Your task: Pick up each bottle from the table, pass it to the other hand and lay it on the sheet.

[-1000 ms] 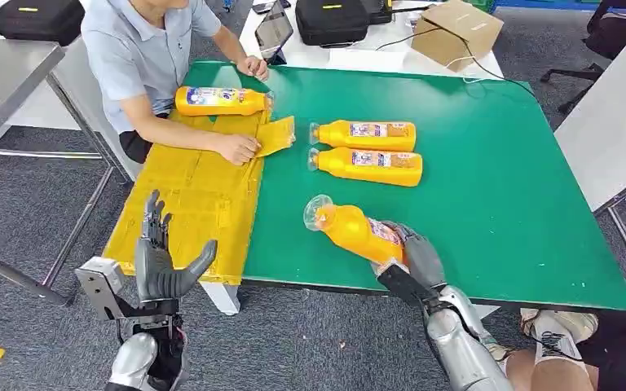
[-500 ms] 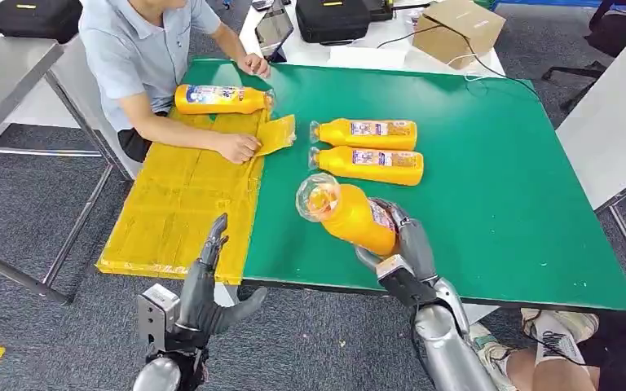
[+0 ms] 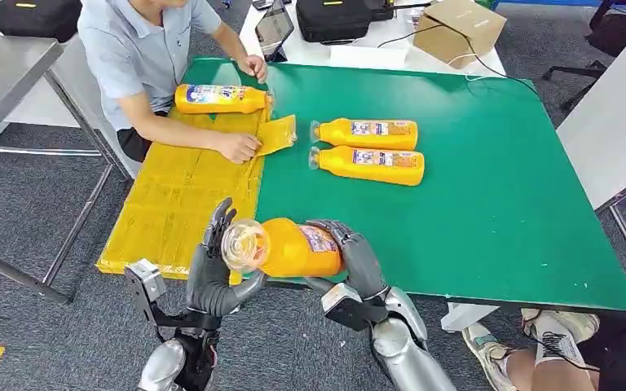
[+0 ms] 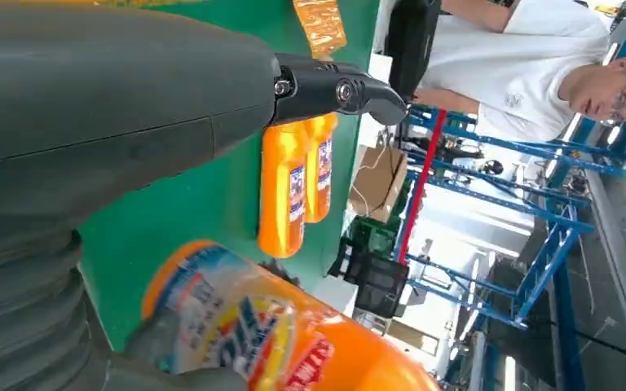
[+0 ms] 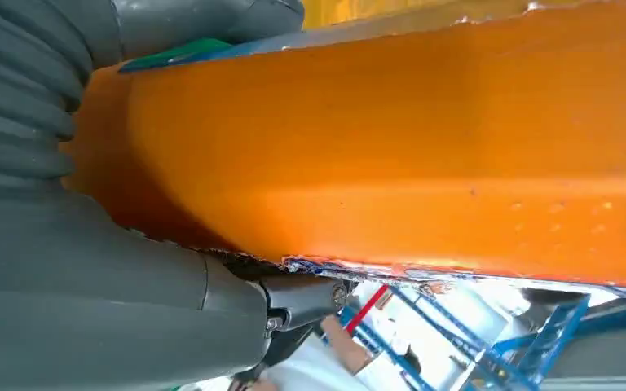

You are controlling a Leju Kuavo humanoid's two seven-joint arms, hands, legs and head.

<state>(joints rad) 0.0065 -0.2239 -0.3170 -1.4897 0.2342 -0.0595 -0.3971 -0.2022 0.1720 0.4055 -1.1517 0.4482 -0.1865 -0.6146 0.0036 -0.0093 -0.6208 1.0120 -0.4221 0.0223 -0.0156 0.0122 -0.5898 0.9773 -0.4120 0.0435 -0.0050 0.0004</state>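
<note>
Held bottle (image 3: 293,247): orange, lying roughly level in the air at lower centre of the head view, over the near table edge, clear cap end pointing toward frame left. Right hand (image 3: 357,259) has its fingers wrapped round the base end; grip looks firm. Left hand (image 3: 216,277) sits just at the cap end, fingers spread and upright behind the neck, thumb under it; not closed on anything, and whether it touches the bottle I cannot tell. Judged step: the hand-to-hand pass, receiving side not yet gripping. Next move calls for the left hand to close round the neck or shoulder before the right lets go, then a carry toward frame left to the yellow sheet (image 3: 181,204). One bottle on the sheet (image 3: 220,99) lies at upper left; two bottles on the table (image 3: 367,148) lie side by side at upper centre on the green table (image 3: 497,187). A person (image 3: 143,49) at upper left rests a hand on the sheet's edge.
</note>
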